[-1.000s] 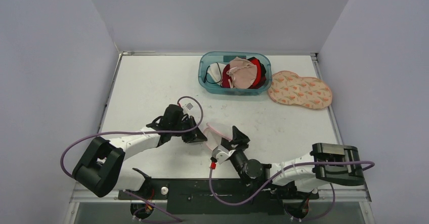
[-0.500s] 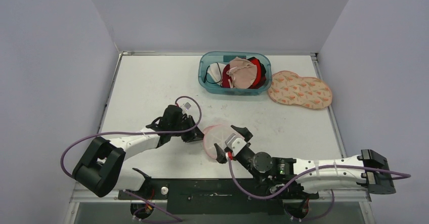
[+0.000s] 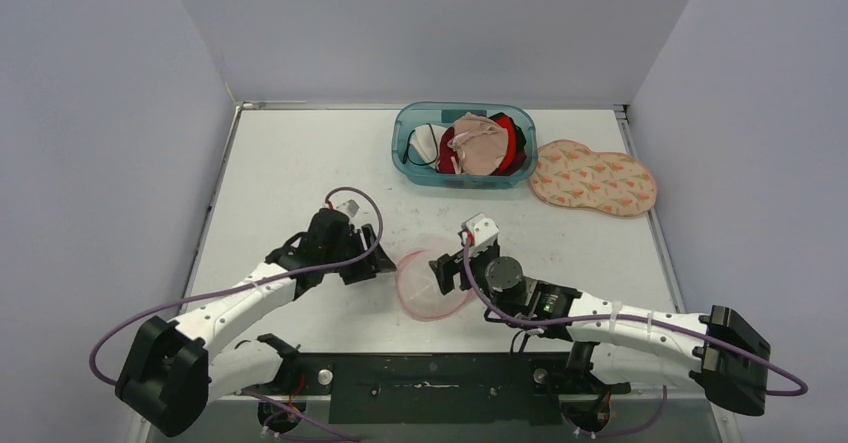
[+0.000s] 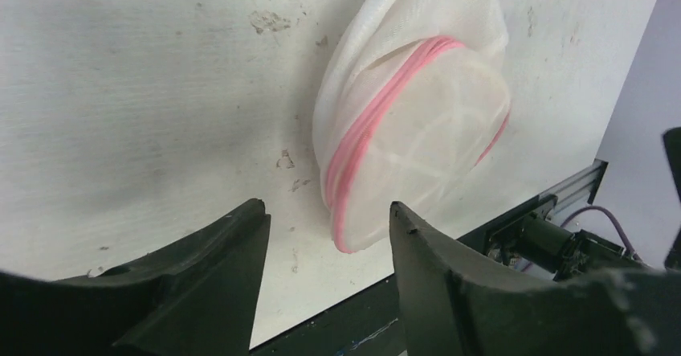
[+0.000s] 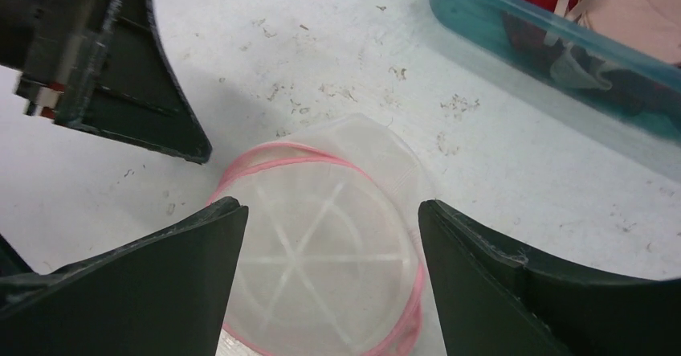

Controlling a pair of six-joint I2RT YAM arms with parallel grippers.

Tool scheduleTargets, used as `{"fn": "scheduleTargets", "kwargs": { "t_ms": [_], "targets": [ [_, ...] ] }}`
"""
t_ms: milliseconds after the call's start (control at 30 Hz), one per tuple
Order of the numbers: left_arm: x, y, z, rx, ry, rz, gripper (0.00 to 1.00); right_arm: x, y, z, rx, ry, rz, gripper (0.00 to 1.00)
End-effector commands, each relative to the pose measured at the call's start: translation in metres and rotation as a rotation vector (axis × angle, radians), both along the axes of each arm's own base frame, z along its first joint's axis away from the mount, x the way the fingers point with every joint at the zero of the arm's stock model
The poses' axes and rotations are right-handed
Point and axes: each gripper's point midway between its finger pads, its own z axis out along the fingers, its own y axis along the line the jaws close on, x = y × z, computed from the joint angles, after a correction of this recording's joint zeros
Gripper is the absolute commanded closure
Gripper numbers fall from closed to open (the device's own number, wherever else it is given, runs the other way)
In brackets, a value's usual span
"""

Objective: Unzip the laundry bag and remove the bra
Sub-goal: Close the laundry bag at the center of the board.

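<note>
My left gripper (image 3: 372, 263) and right gripper (image 3: 441, 272) both stand open, holding nothing, and face each other low over the table (image 3: 290, 173). At the far side a teal bin (image 3: 408, 168) holds garments, with a patterned pad (image 3: 592, 177) just beside it. The round, pink-trimmed mesh bag (image 3: 432, 293) lies on the table between my grippers.
</note>
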Motion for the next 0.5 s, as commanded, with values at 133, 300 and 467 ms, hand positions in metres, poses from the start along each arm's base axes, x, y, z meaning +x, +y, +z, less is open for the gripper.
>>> {"fn": "scheduleTargets", "kwargs": {
  "t_ms": [133, 300, 467],
  "targets": [
    [0.014, 0.014, 0.072, 0.004, -0.24, 0.058, 0.48, 0.006, 0.01, 0.007, 0.222, 0.166, 0.004, 0.34],
    [-0.001, -0.043, 0.106, -0.25, -0.37, -0.079, 0.63, 0.005, 0.013, -0.005, 0.262, 0.228, 0.013, 0.56],
    [-0.012, -0.08, 0.088, -0.272, -0.357, -0.188, 0.85, 0.004, 0.01, -0.024, 0.246, 0.263, 0.0, 0.64]
  ]
}}
